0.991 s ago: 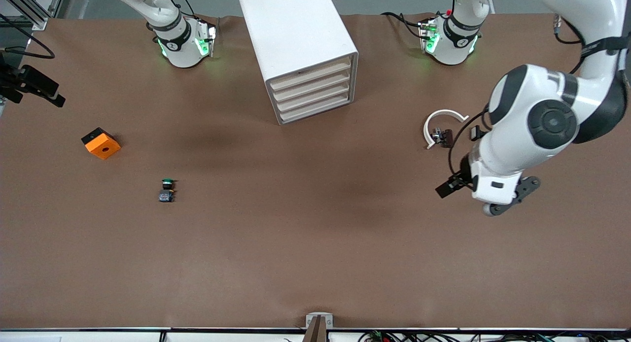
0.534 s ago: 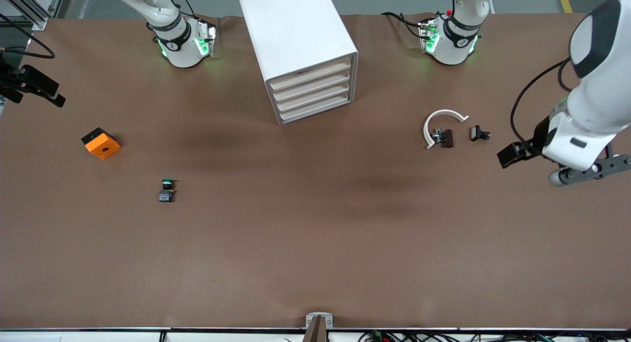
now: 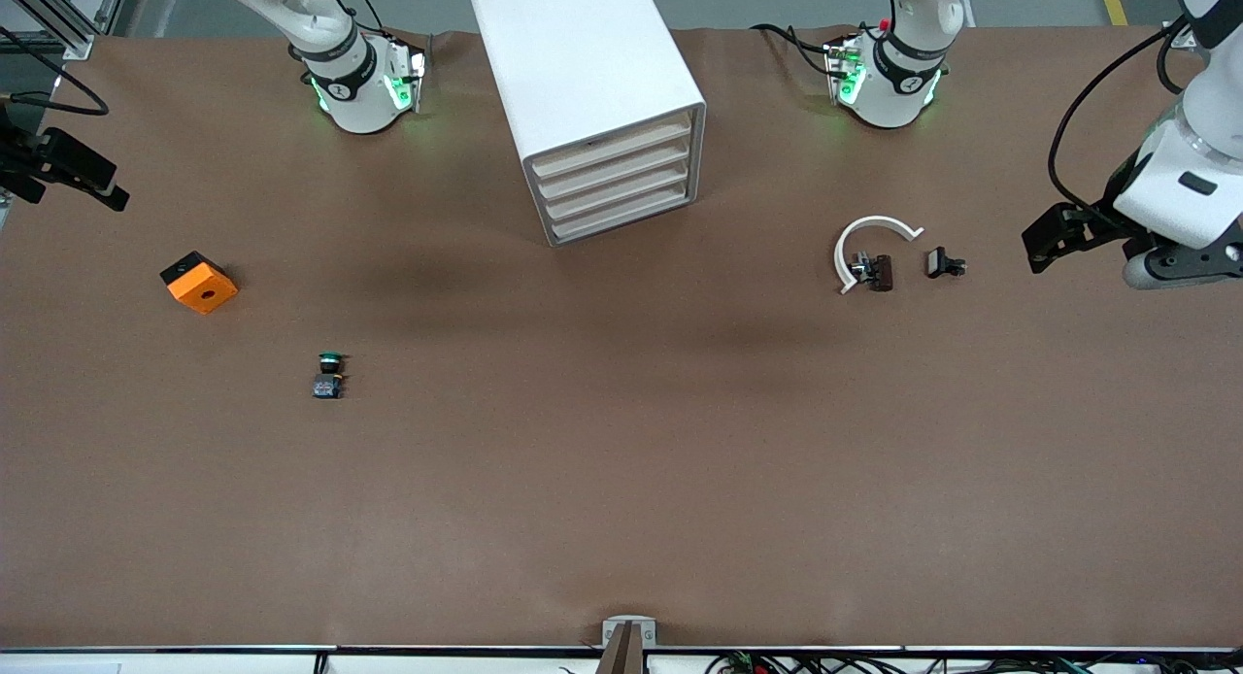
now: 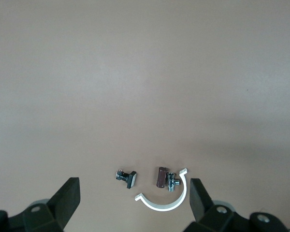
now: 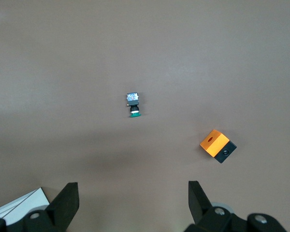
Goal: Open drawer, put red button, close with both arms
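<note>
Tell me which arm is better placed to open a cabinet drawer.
Left, probably: the drawers face partly toward its end, where the left end effector hangs open. The right end effector hangs open at the other end.

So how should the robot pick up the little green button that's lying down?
Probably by its black middle, coming straight down from above. The green button lies on its side, cap farther from the front camera, base nearer, so its long flanks face the two ends of the table and fingers can close across them. The open right gripper has it in view.
</note>
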Controlling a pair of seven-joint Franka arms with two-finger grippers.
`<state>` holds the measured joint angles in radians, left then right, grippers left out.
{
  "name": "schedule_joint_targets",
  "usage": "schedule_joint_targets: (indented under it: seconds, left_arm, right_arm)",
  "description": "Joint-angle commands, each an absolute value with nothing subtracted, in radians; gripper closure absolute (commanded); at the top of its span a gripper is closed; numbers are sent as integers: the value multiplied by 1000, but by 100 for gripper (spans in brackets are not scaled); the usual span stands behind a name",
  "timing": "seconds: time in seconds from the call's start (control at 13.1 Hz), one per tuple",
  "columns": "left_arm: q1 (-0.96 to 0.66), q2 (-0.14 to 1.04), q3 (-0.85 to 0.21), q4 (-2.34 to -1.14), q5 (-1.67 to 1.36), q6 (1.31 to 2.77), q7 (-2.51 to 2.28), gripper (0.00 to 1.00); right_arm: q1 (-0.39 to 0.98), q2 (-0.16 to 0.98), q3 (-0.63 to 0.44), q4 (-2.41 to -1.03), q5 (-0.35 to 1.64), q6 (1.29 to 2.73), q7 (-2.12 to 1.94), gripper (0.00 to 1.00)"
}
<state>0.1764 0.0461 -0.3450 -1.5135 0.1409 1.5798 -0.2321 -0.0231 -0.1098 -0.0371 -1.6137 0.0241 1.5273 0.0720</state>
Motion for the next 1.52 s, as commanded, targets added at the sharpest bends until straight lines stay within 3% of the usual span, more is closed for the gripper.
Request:
schedule_joint_targets:
  seconds: [0.0,0.3,1.45]
  left_arm:
    - [57,-73,-192,-1624,98,1575,-207,0]
    - [6,-103,-132,-1648,97,1557,-189,0]
    - [26,-107,-123,-1643,25,1537,-104,0]
  right_arm:
    - [-40,-110,-23,-1601,18,1516,66,0]
    - [-40,-110,-23,-1601,18,1516,66,0]
    - [-38,-109,-23,-1601,18,1517,66,0]
